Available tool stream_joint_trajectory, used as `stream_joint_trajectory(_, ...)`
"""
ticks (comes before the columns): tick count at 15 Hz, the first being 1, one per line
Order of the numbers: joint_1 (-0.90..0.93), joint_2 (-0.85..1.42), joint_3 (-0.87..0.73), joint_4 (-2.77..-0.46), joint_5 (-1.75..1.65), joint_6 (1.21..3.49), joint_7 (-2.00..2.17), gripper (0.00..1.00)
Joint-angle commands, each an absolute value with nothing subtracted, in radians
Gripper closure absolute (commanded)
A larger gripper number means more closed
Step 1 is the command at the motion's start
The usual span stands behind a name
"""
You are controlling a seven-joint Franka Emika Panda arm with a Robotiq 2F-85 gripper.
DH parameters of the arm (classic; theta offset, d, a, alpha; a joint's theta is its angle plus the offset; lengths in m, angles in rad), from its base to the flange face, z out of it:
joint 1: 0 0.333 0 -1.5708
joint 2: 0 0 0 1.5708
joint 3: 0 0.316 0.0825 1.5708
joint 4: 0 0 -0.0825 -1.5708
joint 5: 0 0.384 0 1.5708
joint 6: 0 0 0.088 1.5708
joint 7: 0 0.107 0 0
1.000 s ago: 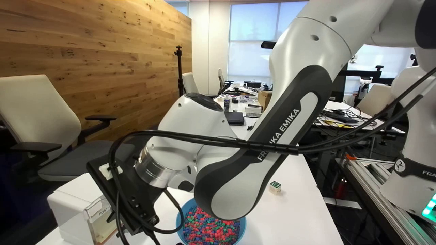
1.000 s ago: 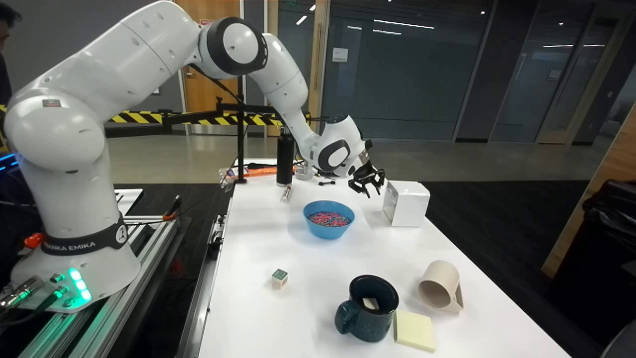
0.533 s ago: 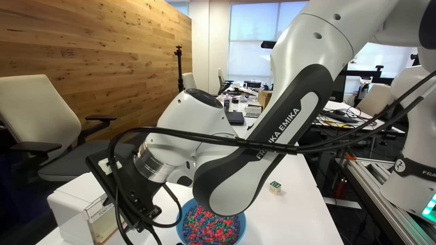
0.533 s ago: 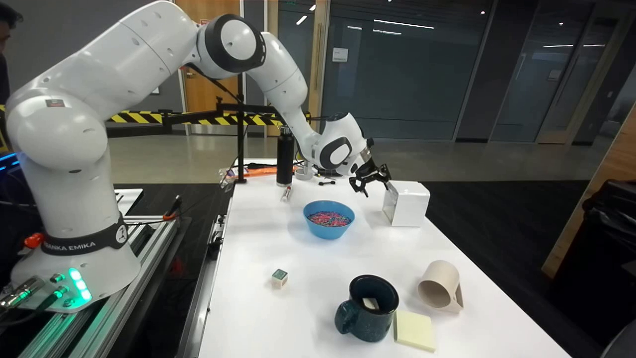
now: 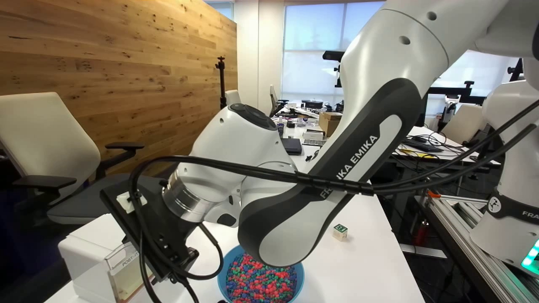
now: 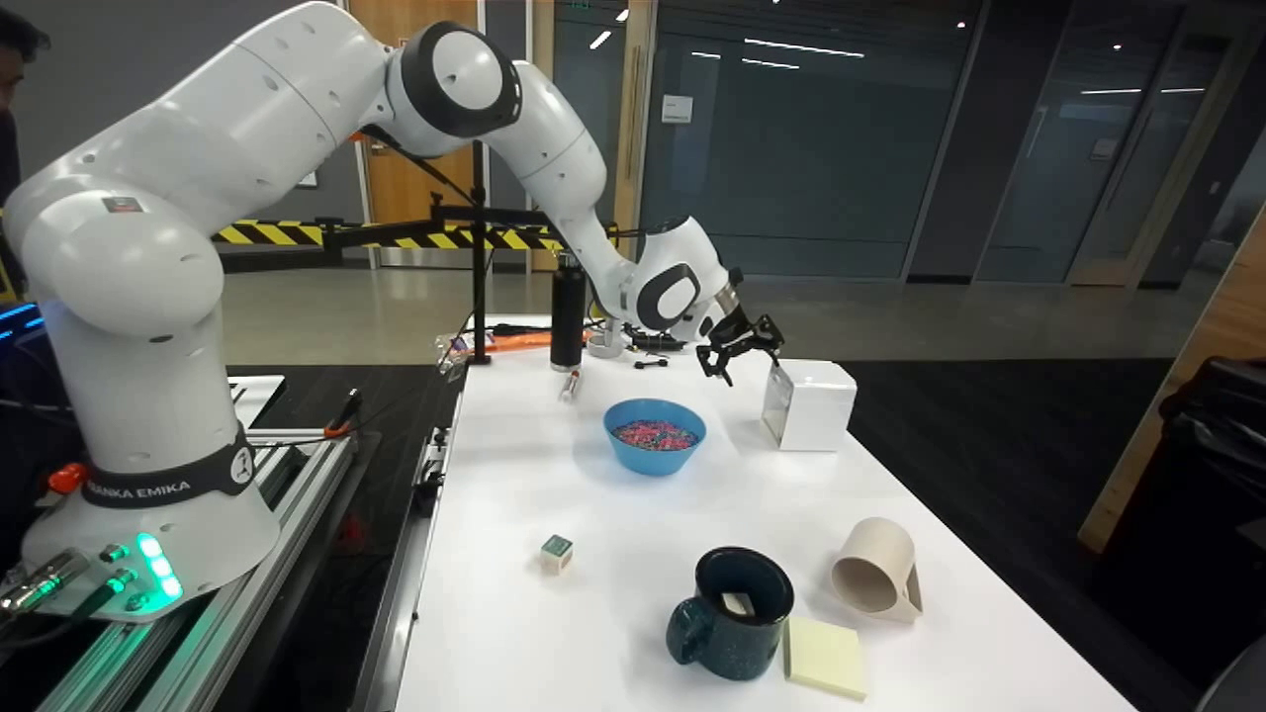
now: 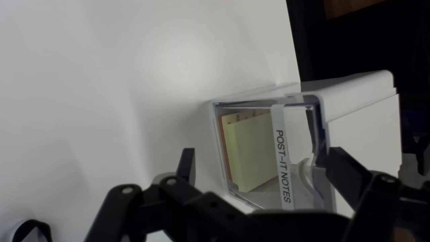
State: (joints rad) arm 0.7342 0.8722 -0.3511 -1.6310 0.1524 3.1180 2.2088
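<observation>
glass walls [image 6: 791,178] and a shiny floor [image 6: 940,316] lie behind a long white table [image 6: 514,475]. over it hangs the gripper [image 7: 263,161], tipped to one side, with its two black fingers [image 7: 185,164] wide apart and nothing caught in them. just beside them is a white box [image 7: 366,127], standing near the table's edge. one finger looks very close to the top of the box's front, but i cannot tell if they touch. the clear front [image 5: 128,280] has a label [image 7: 283,161] that says post-it notes, and yellow notes [image 7: 253,151] sit inside. to do this bit well, i think it is best to go slow, line the finger tips up with the box's edge, and press softly, since the box looks light and might slide or tip. black cables [image 5: 332,184] loop along the arm [image 5: 311,235], so they need room and should not snag. near the box is a blue bowl [image 6: 654,461] holding little red, blue and green bits [image 5: 261,277], and a bump could spill them. farther off, in an exterior view, a dark mug [image 6: 732,648] stands up beside a yellow pad [image 6: 826,658], and a tan mug [image 6: 880,549] lies on its side near them. a small cube [image 6: 556,554] is there too, and a black bottle [image 6: 568,311] stands farther back, well apart from the box.
</observation>
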Motion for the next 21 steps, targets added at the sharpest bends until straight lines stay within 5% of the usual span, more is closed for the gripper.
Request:
stream_joint_trajectory(1, 0.747, 0.861, -0.362, -1.638, 0.176, 3.108, 2.204, 0.0)
stream_joint_trajectory(21, 0.67, 0.9, -0.301, -1.561, 0.168, 3.109, 2.175, 0.0)
